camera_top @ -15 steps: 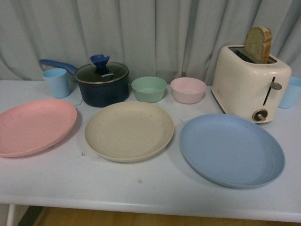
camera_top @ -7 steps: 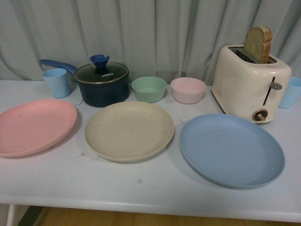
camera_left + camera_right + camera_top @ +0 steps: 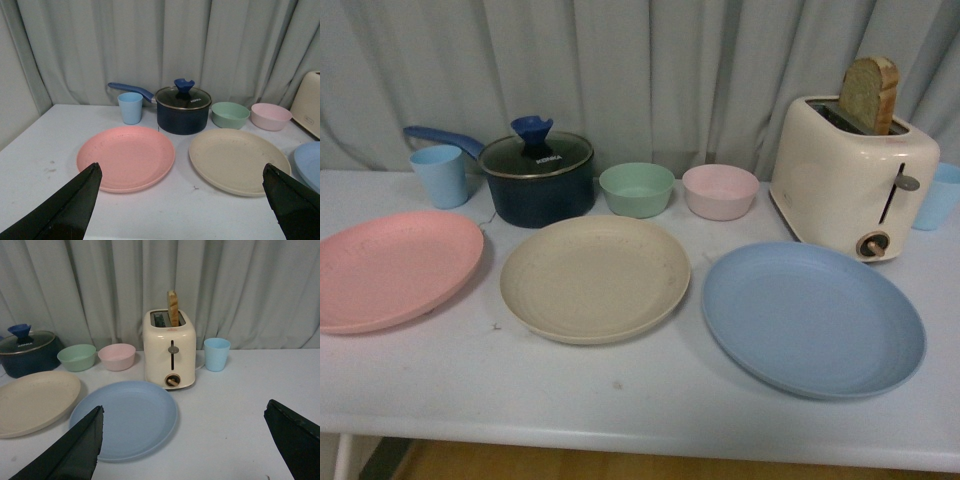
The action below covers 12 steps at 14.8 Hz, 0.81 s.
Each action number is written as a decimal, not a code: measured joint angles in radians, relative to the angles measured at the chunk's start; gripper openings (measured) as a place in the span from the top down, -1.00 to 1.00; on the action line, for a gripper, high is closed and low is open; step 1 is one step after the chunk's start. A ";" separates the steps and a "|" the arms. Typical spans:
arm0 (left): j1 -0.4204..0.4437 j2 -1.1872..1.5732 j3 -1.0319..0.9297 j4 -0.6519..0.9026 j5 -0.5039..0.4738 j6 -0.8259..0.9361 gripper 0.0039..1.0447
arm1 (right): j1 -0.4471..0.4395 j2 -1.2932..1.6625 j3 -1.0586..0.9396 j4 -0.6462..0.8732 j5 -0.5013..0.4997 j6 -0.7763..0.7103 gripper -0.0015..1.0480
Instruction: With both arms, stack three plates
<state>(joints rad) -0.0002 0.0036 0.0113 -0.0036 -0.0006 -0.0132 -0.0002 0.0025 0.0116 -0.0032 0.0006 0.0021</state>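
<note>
White tabletop (image 3: 620, 400), round pink plate (image 3: 390, 268), cream plate (image 3: 595, 277), blue plate (image 3: 813, 317)

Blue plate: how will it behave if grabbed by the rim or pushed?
Blue plate looks rigid: thin, even, shallow disc. Matte finish suggests fair grip, probably light. Low rim lies nearly flat on the table, so a push likely slides it, not tips it.

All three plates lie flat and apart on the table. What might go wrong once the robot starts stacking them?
The blue plate lies close to the toaster, so reaching there might bump it. The pink plate and beige plate lie flat too, so a pinch on a low rim may slip. The blue plate sits nearest the table's front edge; a push could slide it off.
</note>
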 joint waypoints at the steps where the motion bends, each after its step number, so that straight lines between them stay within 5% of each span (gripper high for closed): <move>1: 0.000 0.000 0.000 0.000 0.000 0.000 -0.88 | 0.000 0.000 0.000 0.000 0.000 0.000 -0.87; 12: 0.000 0.000 0.000 0.000 0.000 0.000 -0.88 | 0.000 0.000 0.000 0.000 0.000 0.000 -0.87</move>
<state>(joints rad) -0.0002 0.0036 0.0113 -0.0036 -0.0006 -0.0132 -0.0002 0.0025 0.0116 -0.0032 0.0006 0.0021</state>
